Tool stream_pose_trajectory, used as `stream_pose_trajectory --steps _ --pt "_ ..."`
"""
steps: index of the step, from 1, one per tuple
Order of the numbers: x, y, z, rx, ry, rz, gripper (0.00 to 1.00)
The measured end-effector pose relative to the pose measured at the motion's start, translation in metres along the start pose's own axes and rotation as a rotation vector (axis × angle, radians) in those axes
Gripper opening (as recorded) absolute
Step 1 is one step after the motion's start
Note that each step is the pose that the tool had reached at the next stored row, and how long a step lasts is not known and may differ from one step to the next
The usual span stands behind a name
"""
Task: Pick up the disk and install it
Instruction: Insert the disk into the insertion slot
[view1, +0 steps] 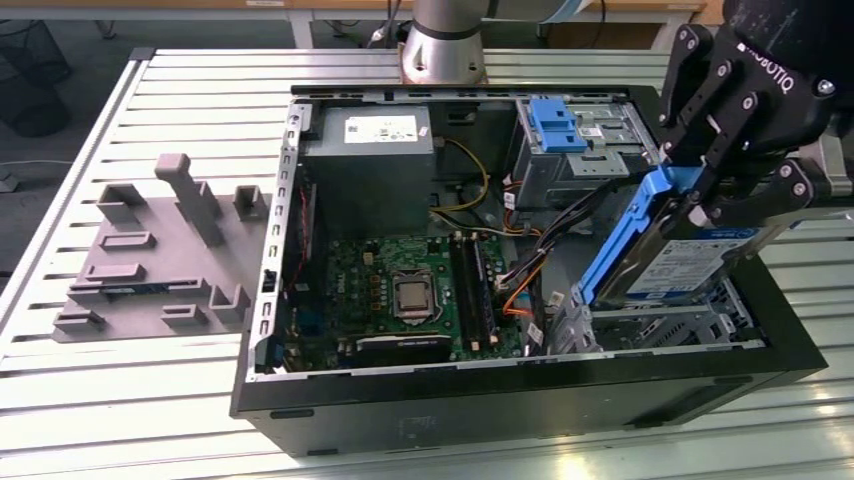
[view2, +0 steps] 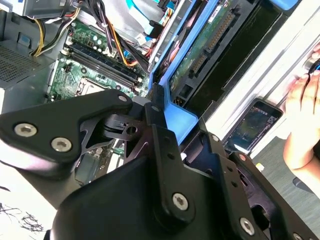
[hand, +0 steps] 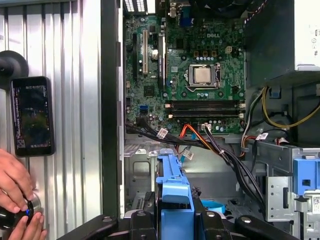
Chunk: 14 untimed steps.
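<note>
Above the front corner of the open computer case (view1: 507, 412), on the exterior view's right, the gripper (view1: 718, 195) is holding the disk (view1: 683, 262) in the air, its jaws closing tightly on the upper end of the drive and its carrier. The disk is showing as a flat silver rectangle with a white-and-blue label facing the exterior camera, and a bright blue plastic carrier is running along its long edge and wrapping over the gripped end. It is hanging steeply tilted, its lower end pointing down at the bare metal drive cage (view1: 667, 322); whether the two are touching cannot be told. In the second wrist view the disk (view2: 200, 55) is showing its underside, a green circuit board with a row of connector pins, framed by the blue rail. In the first wrist view the carrier's end (hand: 173, 192) is sitting between the dark fingers (hand: 146, 222). Deeper in the case, the green motherboard (view1: 400, 290) is lying flat, the grey power supply (view1: 367, 150) is sitting at the far side, and a ribbed blue latch (view1: 558, 122) is resting on another bay. The case is standing on a slatted metal bench (view1: 134, 400), where a grey fixture plate (view1: 154, 255) is lying to the exterior view's left. In the first wrist view a person's hand (hand: 15, 182) is resting on the bench beside a phone (hand: 32, 115).
</note>
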<state>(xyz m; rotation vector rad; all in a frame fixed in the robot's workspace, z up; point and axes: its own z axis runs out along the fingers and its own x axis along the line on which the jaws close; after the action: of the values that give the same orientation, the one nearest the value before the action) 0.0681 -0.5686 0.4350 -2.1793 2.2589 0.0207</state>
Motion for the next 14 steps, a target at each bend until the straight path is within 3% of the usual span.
stream_pose_trajectory --steps 14 --pt "0.0 0.0 0.0005 0.0 0.0 0.0 0.36"
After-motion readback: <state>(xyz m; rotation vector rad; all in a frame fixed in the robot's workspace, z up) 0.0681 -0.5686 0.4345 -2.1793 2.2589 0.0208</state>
